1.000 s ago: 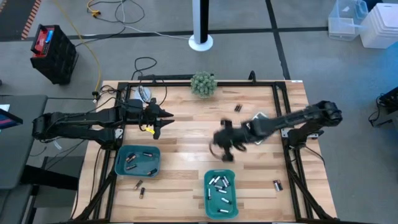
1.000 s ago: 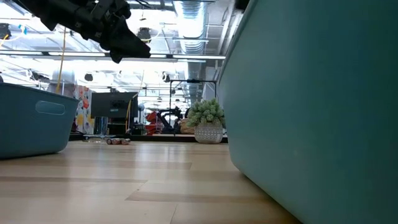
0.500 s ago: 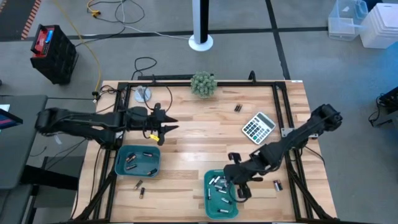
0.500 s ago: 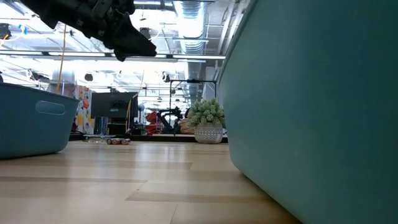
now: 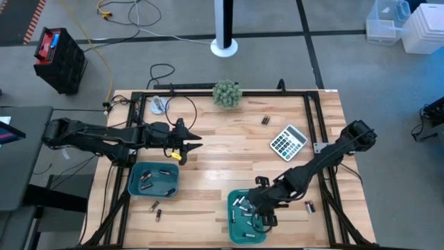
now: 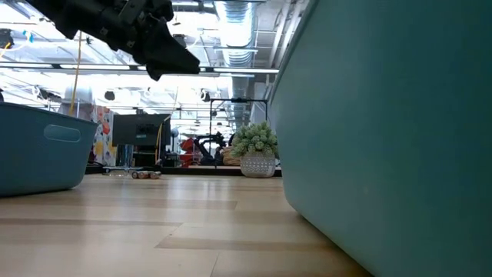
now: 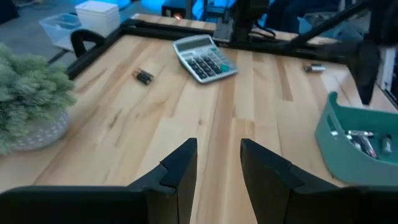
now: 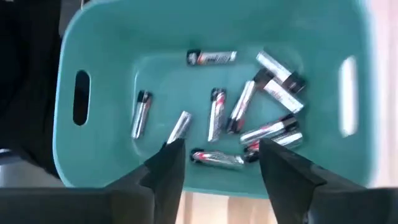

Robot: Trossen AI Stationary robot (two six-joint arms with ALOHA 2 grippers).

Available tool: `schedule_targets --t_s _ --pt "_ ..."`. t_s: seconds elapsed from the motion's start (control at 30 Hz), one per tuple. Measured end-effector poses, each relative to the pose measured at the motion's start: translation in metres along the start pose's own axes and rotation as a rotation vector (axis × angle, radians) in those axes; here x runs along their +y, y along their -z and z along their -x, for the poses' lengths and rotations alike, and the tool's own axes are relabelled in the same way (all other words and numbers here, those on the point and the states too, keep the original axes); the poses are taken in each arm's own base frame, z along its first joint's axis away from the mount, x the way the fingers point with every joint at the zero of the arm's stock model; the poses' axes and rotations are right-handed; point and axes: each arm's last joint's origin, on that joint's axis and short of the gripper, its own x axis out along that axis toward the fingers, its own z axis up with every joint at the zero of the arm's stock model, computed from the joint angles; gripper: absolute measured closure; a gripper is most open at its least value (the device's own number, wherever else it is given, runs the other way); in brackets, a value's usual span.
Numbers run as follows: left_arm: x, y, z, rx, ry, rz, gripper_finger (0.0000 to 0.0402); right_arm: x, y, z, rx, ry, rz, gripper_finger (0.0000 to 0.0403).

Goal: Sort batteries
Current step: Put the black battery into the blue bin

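Several silvery-white batteries (image 8: 214, 121) lie in the teal tray (image 5: 246, 221) at the table's near edge. My right gripper (image 8: 217, 163) hangs open over this tray, pointing steeply down, with nothing between its fingers. Dark batteries (image 5: 154, 177) lie in the second teal tray (image 5: 152, 179) at the near left. My left gripper (image 5: 187, 146) hovers just beyond that tray, pointing toward the table's right. In its wrist view it (image 7: 219, 163) is open and empty. Loose batteries lie on the wood: two at the far side (image 5: 265, 121), two near the right edge (image 5: 309, 206), two by the left tray (image 5: 157, 210).
A grey calculator (image 5: 288, 141) lies right of centre and a small potted plant (image 5: 227, 93) stands at the far edge. A black frame (image 5: 319, 125) borders the table. Bare wood lies between the two trays and across the middle.
My right gripper has swung from the table's middle beside the calculator toward the near edge and down, ending over the near tray. My left gripper has drifted a little toward the table's right and near edge.
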Motion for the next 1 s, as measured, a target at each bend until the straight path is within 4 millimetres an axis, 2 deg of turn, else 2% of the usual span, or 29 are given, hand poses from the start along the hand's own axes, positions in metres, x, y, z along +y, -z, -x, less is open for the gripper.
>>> schedule_targets --t_s 0.13,0.27,0.43,0.53,0.63,0.77,0.87,1.0 --pt "-0.011 -0.005 0.011 -0.037 0.028 -0.031 0.0285 0.001 -0.004 0.018 -0.103 0.063 0.061 0.0176" --pt "-0.025 -0.006 0.027 -0.039 0.072 -0.075 0.0289 0.003 -0.005 0.042 -0.250 0.216 0.171 0.0180" --pt "-0.045 0.001 0.040 0.063 0.094 -0.059 0.0298 0.000 -0.009 0.064 -0.351 0.345 0.277 0.0187" --pt "-0.061 0.001 0.049 0.164 0.032 -0.038 0.0300 -0.005 -0.010 0.072 -0.377 0.437 0.322 0.0190" --pt "-0.078 -0.007 0.062 0.200 0.007 -0.016 0.0300 -0.008 -0.010 0.076 -0.386 0.519 0.351 0.0190" --pt "-0.106 -0.025 0.078 0.226 0.051 0.022 0.0301 -0.011 -0.006 0.079 -0.467 0.537 0.358 0.0191" --pt "-0.125 -0.032 0.085 0.327 0.060 0.053 0.0301 -0.018 0.003 0.072 -0.578 0.510 0.372 0.0191" --pt "-0.153 -0.028 0.085 0.544 0.056 0.133 0.0291 -0.036 0.016 0.066 -0.719 0.502 0.363 0.0191"
